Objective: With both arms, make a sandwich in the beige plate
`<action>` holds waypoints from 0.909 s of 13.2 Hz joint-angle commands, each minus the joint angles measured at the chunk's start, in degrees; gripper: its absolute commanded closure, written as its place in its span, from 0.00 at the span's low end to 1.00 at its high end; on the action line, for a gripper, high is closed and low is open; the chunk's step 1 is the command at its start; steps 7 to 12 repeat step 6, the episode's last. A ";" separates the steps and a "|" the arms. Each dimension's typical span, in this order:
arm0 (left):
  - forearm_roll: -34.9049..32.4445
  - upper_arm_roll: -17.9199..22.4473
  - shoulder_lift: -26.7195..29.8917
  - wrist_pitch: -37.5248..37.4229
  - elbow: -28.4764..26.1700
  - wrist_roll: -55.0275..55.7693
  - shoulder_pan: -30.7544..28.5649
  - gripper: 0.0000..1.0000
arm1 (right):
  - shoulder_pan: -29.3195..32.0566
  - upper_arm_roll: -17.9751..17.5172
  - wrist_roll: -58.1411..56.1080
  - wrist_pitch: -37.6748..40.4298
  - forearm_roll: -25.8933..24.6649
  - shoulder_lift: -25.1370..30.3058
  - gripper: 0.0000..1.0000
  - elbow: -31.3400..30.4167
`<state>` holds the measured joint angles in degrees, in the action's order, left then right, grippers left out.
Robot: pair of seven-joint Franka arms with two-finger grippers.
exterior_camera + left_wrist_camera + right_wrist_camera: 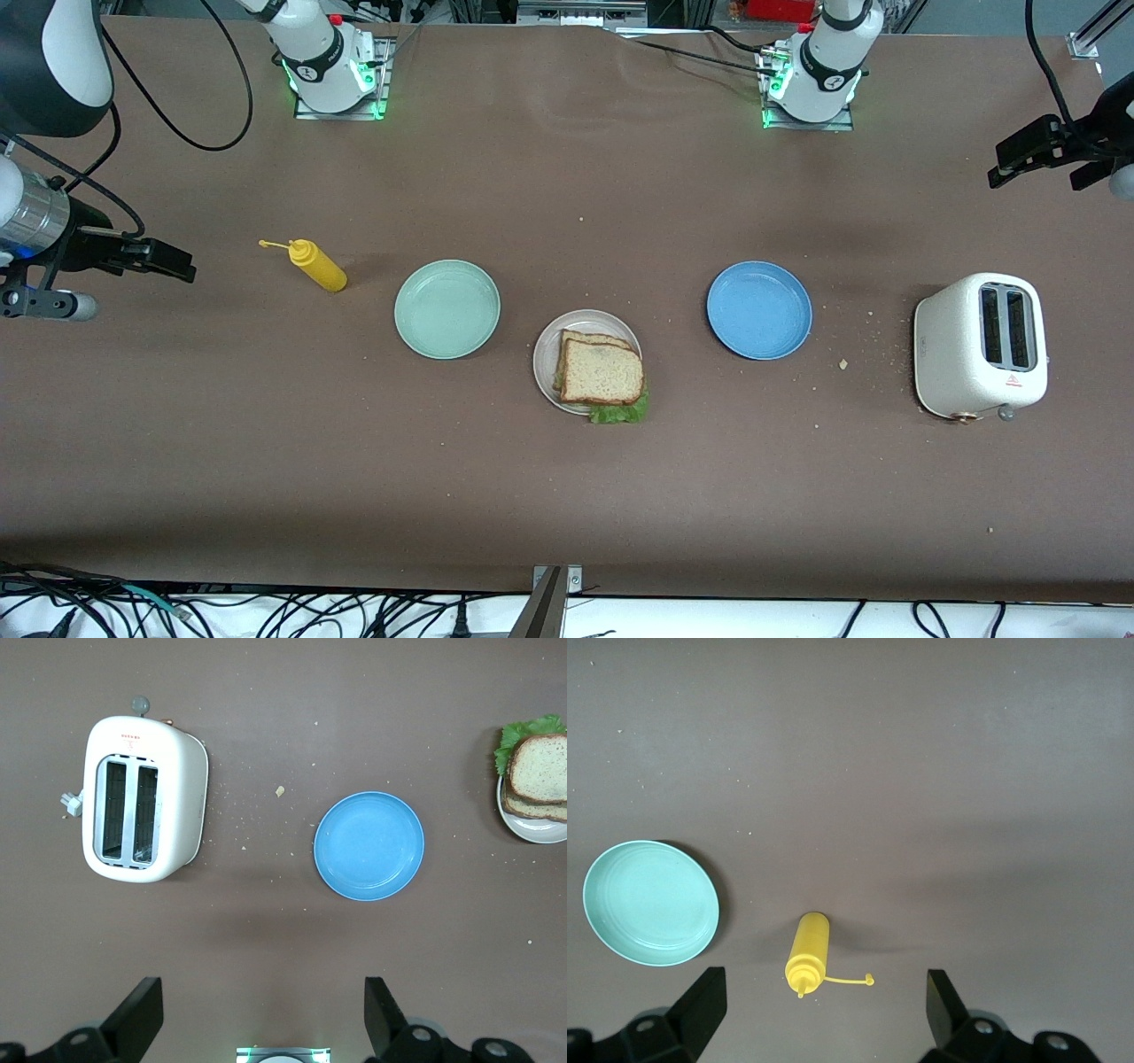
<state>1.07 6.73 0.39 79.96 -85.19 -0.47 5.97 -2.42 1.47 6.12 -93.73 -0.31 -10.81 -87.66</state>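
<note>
The sandwich (601, 370) lies on the beige plate (545, 354) in the middle of the table: two brown bread slices stacked, with green lettuce (620, 412) sticking out over the rim on the side nearer the front camera. The left wrist view catches the sandwich (538, 771) at its edge. My left gripper (1035, 180) hangs open and empty in the air at the left arm's end of the table, looking down on the toaster and blue plate; its fingers (142, 1014) stand wide. My right gripper (168, 261) hangs open and empty at the right arm's end, fingers (700, 1001) wide above the mustard bottle.
A mint green plate (447, 308) and a blue plate (759, 309) lie empty on either side of the beige plate. A yellow mustard bottle (317, 264) stands upright beside the mint plate. A white toaster (982, 346) stands at the left arm's end, with crumbs nearby.
</note>
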 commanded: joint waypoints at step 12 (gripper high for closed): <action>-1.68 0.65 -0.39 1.69 -0.15 -1.29 0.19 0.00 | 0.57 -0.50 -0.06 0.30 -0.13 0.97 0.00 -0.32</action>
